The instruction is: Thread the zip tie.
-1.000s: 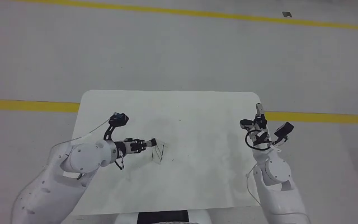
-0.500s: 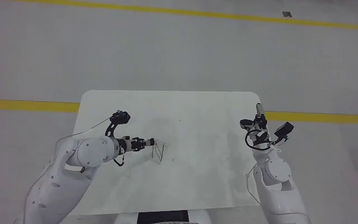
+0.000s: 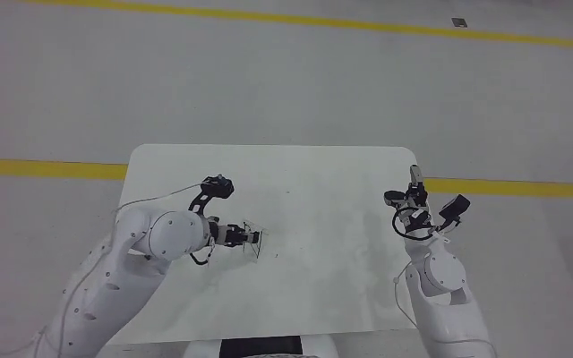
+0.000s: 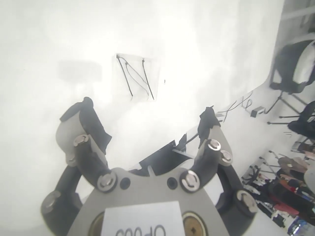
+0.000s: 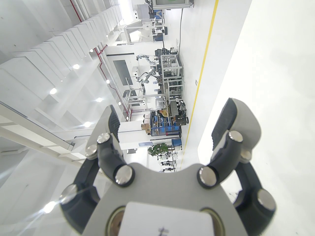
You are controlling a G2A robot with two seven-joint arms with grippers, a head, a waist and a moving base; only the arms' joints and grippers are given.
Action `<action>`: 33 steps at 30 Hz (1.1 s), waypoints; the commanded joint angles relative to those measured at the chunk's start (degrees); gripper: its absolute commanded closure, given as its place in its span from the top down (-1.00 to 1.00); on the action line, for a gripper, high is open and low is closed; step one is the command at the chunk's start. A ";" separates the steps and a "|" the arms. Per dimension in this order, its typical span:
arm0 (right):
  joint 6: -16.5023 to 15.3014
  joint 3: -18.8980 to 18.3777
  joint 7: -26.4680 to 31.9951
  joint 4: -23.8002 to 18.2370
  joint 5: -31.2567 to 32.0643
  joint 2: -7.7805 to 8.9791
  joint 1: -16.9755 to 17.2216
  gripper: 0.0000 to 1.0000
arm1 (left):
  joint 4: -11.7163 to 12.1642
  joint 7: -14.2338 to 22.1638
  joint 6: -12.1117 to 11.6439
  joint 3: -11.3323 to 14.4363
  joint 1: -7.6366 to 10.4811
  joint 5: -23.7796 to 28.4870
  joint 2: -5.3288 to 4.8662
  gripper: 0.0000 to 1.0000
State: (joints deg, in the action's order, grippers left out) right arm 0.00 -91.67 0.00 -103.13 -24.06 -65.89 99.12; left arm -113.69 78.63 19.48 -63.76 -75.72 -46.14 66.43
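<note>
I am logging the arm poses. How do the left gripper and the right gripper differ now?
Place: the left gripper is over the table, while the right gripper is at the table's right edge. Aim: the left gripper faces the zip ties, the right gripper faces the room. Both are open and empty.

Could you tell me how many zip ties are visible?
3, close together on the table, ahead of the left tool: a straight tie, a curved tie beside it, and a second straight tie. More may be hidden.
</note>
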 commanded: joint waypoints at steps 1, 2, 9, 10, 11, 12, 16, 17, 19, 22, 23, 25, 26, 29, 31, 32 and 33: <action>0.00 0.00 0.00 0.00 0.00 0.00 0.00 1.00 | 0.63 1.01 0.00 1.45 0.74 -2.55 0.72 1.00; 0.00 0.00 0.00 0.00 0.00 0.00 0.00 1.00 | 0.86 1.01 0.00 2.23 0.89 -3.83 1.15 1.00; 0.00 0.00 0.00 0.00 0.00 0.00 0.00 1.00 | 3.51 1.01 0.00 3.63 0.00 -9.99 3.21 1.00; 0.00 0.00 0.00 0.00 0.00 0.00 0.00 1.00 | 3.51 1.01 0.00 3.63 0.00 -9.99 3.21 1.00; 0.00 0.00 0.00 0.00 0.00 0.00 0.00 1.00 | 3.51 1.01 0.00 3.63 0.00 -9.99 3.21 1.00; 0.00 0.00 0.00 0.00 0.00 0.00 0.00 1.00 | 3.51 1.01 0.00 3.63 0.00 -9.99 3.21 1.00; 0.00 0.00 0.00 0.00 0.00 0.00 0.00 1.00 | 3.51 1.01 0.00 3.63 0.00 -9.99 3.21 1.00; 0.00 0.00 0.00 0.00 0.00 0.00 0.00 1.00 | 3.51 1.01 0.00 3.63 0.00 -9.99 3.21 1.00; 0.00 0.00 0.00 0.00 0.00 0.00 0.00 1.00 | 3.24 0.76 0.00 3.84 -0.12 -9.30 3.28 1.00; 0.00 0.00 0.00 0.00 0.00 0.00 0.00 1.00 | 3.00 -0.19 0.00 4.62 0.06 -8.71 3.59 1.00; 0.00 0.00 0.00 0.00 0.00 0.00 0.00 1.00 | 3.12 0.25 0.00 4.75 0.27 -9.10 3.68 1.00; 0.00 0.00 0.00 0.00 0.00 0.00 0.00 1.00 | 3.34 1.01 0.00 6.13 0.73 -10.15 3.94 1.00; 0.00 0.00 0.00 0.00 0.00 0.00 0.00 1.00 | 3.66 1.01 0.00 6.80 1.04 -10.77 4.16 1.00; 0.00 0.00 0.00 0.00 0.00 0.00 0.00 1.00 | 4.74 1.01 0.00 8.37 1.65 -12.58 4.76 1.00; 0.00 0.00 0.00 0.00 0.00 0.00 0.00 1.00 | 5.46 1.01 0.00 9.09 1.86 -12.75 5.18 1.00; 0.00 0.00 0.00 0.00 0.00 0.00 0.00 1.00 | 5.64 1.01 0.00 9.26 2.04 -13.24 5.40 1.00; 0.00 0.00 0.00 0.00 0.00 0.00 0.00 1.00 | 6.40 1.01 0.00 9.17 2.04 -14.06 5.72 1.00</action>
State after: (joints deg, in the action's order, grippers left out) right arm 0.00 -91.67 0.00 -103.13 -24.06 -65.89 99.12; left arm -107.94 79.64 19.48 -54.53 -73.71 -59.39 71.87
